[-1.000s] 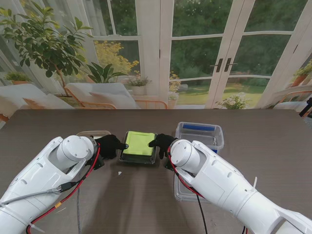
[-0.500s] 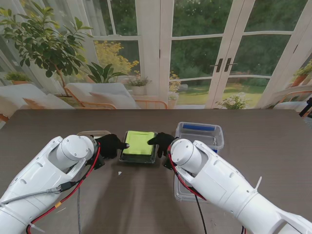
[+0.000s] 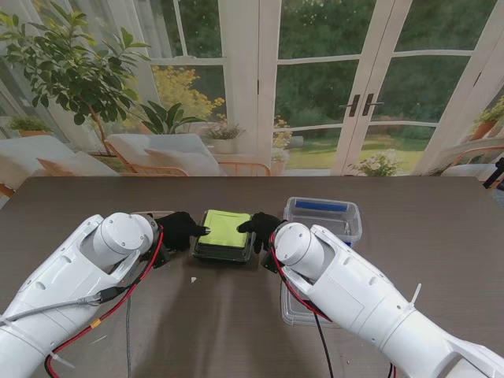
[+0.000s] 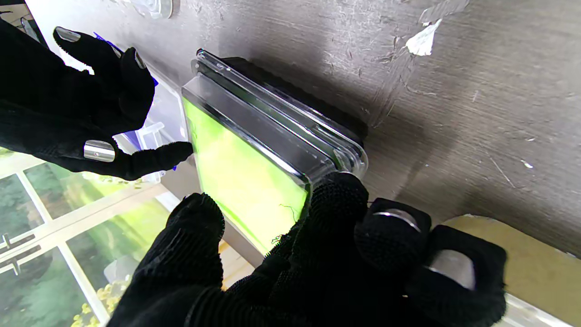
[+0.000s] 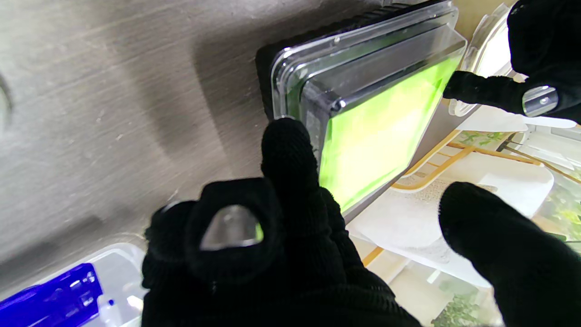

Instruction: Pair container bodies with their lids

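Observation:
A black container body [image 3: 223, 253] with a clear lid over a bright green top [image 3: 224, 230] rests on the table's middle. My left hand [image 3: 183, 231] is at its left side and my right hand [image 3: 258, 229] at its right, both in black gloves. In the left wrist view my left hand's fingertips [image 4: 338, 195] touch the lid's [image 4: 245, 172] rim corner, and the thumb lies over the green top. In the right wrist view my right hand's fingertips [image 5: 286, 141] touch the lid's [image 5: 376, 131] rim, thumb held apart. Neither hand encloses the container.
A clear box with a blue piece [image 3: 323, 216] stands just right of my right hand. A flat clear lid [image 3: 293, 309] lies under my right forearm. A tan-rimmed clear lid [image 4: 535, 268] sits by my left hand. A white scrap [image 3: 194, 279] lies nearer to me.
Both hands have edged a little farther from me along the container's sides, and their fingertips now sit closer on the lid's rim. The container has barely shifted.

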Controlling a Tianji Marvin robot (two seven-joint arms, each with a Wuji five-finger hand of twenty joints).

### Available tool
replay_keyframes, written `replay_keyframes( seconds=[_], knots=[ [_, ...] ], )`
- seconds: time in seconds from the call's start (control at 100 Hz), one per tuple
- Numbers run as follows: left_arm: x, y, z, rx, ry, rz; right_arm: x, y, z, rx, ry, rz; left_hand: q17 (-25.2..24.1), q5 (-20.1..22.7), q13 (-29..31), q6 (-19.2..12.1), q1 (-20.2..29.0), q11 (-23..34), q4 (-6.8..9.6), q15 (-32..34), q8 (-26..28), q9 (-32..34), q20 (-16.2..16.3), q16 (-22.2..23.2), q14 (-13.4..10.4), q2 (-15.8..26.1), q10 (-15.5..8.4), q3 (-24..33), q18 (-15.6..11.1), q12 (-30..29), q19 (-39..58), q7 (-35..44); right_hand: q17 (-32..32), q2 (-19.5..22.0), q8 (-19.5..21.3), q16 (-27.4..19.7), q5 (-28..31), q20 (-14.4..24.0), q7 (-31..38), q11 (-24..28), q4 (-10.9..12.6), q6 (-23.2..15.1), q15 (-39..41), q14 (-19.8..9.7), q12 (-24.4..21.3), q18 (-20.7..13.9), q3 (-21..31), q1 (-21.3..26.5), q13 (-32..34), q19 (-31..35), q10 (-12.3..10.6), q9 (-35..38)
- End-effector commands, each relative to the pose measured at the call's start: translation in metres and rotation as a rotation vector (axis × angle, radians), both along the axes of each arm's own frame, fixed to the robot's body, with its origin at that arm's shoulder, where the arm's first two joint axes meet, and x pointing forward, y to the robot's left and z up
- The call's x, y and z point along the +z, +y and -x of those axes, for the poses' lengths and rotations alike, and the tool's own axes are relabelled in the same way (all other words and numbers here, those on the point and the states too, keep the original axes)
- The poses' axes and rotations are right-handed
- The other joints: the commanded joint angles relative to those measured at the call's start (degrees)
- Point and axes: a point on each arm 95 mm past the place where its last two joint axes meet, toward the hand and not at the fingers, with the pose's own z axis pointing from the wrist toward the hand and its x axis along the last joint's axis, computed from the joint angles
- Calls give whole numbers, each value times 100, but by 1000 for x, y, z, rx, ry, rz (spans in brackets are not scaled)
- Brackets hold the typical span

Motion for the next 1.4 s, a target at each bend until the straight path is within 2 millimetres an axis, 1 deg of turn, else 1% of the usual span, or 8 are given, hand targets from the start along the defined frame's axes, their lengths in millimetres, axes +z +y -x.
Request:
replay_keyframes(
  seconds=[0.0, 0.23, 0.37, 0.6, 0.62, 0.67, 0.83, 1.39],
  knots=[
    [0, -7, -1, -20, 15, 19, -1, 5, 3, 14, 14, -6, -48, -98, -35, -413, 243, 28, 163, 50, -52, -55, 121, 79, 377, 325, 329, -173, 123, -18, 16, -36, 3439, 78, 1, 54, 27, 98, 79, 105, 150, -376, 103, -132, -20, -34, -120, -231, 220, 544, -86, -36],
    [-3, -8, 0, -28, 27, 11, -5, 2, 3, 6, 20, -6, -86, -124, -63, -414, 254, 18, 166, 41, -55, -84, 141, 88, 376, 336, 326, -214, 114, -15, -7, -44, 3437, 65, 3, 57, 28, 97, 78, 102, 149, -376, 112, -78, -23, -26, -107, -230, 216, 535, -85, -26],
    [-3, -7, 1, -26, 32, -2, -6, 1, 4, 9, 26, -6, -110, -154, -78, -372, 258, 15, 167, 33, -59, -95, 155, 94, 385, 340, 335, -237, 110, -12, -21, -55, 3437, 75, 3, 52, 48, 97, 77, 105, 147, -379, 105, -136, -22, -22, -123, -237, 221, 533, -95, -23],
    [-1, -4, 3, -30, 33, -31, -9, 0, 7, 9, 34, -3, -150, -235, -108, -296, 259, 7, 170, 25, -69, -123, 179, 105, 377, 350, 330, -276, 97, -10, -46, -82, 3437, 70, 2, 55, 75, 98, 65, 99, 149, -385, 113, -135, -24, -22, -135, -231, 221, 532, -93, -24],
    [-1, -3, 3, -30, 32, -33, -10, 0, 8, 9, 34, -2, -151, -239, -108, -293, 264, 7, 171, 25, -69, -123, 181, 106, 377, 352, 330, -276, 97, -10, -47, -82, 3437, 66, 2, 57, 75, 97, 64, 99, 148, -385, 115, -89, -23, -20, -136, -236, 218, 530, -93, -24],
    [0, -3, 3, -30, 31, -38, -10, -1, 8, 9, 36, -1, -151, -258, -107, -286, 264, 7, 171, 24, -72, -124, 186, 107, 377, 352, 330, -284, 95, -9, -48, -89, 3437, 70, 3, 54, 75, 97, 64, 99, 146, -385, 111, -155, -23, -18, -140, -247, 222, 529, -93, -24],
    [-1, 0, 3, -32, 23, -50, -11, -1, 10, 11, 36, 2, -150, -306, -95, -255, 264, 16, 174, 29, -78, -130, 201, 109, 355, 354, 314, -308, 94, -6, -54, -101, 3437, 74, 4, 56, 76, 97, 63, 97, 146, -385, 115, -124, -23, -18, -148, -246, 220, 529, -90, -24],
    [-4, -1, 1, -44, 34, -62, -12, 0, 19, 14, 47, -5, -153, -339, -97, -301, 266, 20, 180, 32, -86, -153, 227, 101, 344, 377, 311, -369, 89, -15, -65, -105, 3432, 77, 0, 54, 172, 91, 35, 90, 143, -387, 112, -123, -24, -2, -177, -250, 219, 510, -89, -22]
  ],
)
